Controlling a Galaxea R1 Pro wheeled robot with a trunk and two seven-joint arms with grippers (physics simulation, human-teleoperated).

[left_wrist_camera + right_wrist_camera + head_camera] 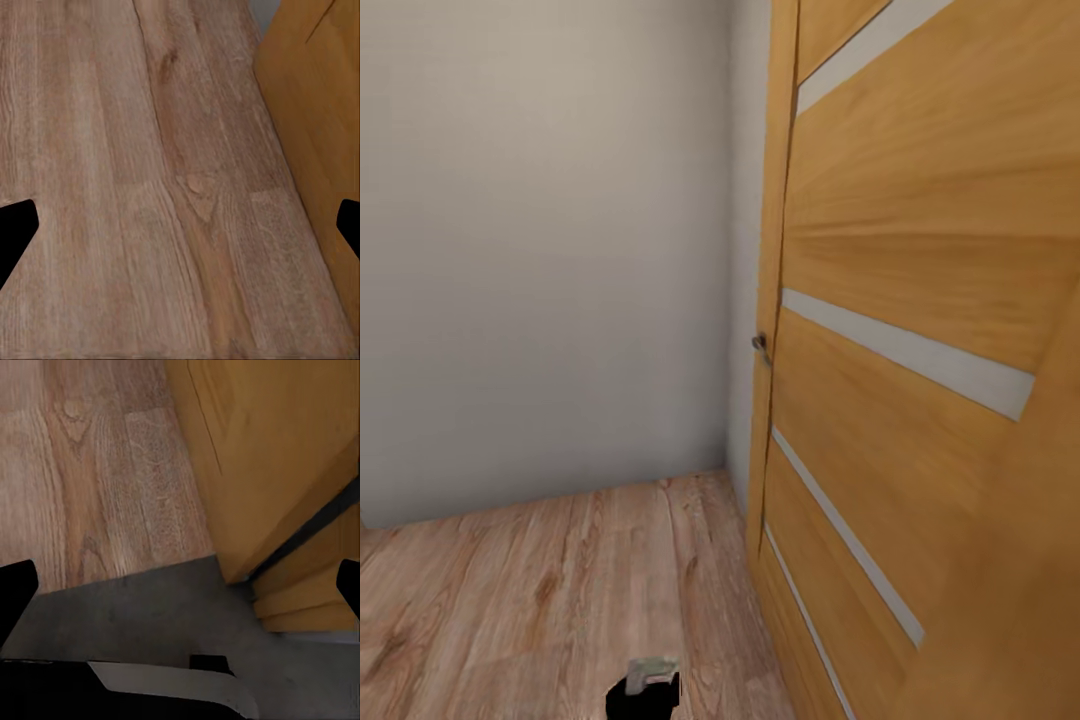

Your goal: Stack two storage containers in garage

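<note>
Beside the wooden door (920,330), close at its handle (761,348): wood-plank floor (540,590), grey wall (540,250). Left gripper (180,225) and right gripper (180,592) wide, empty. Storage containers unlocated. Risk: base clipping the door's edge, judging by proximity.

Light wood-plank floor (540,590) runs up to the pale grey wall and the foot of the wooden door (920,330) on the right. By the right wrist view, those planks meet dark grey concrete floor (150,607) beside the door's bottom edge.
</note>
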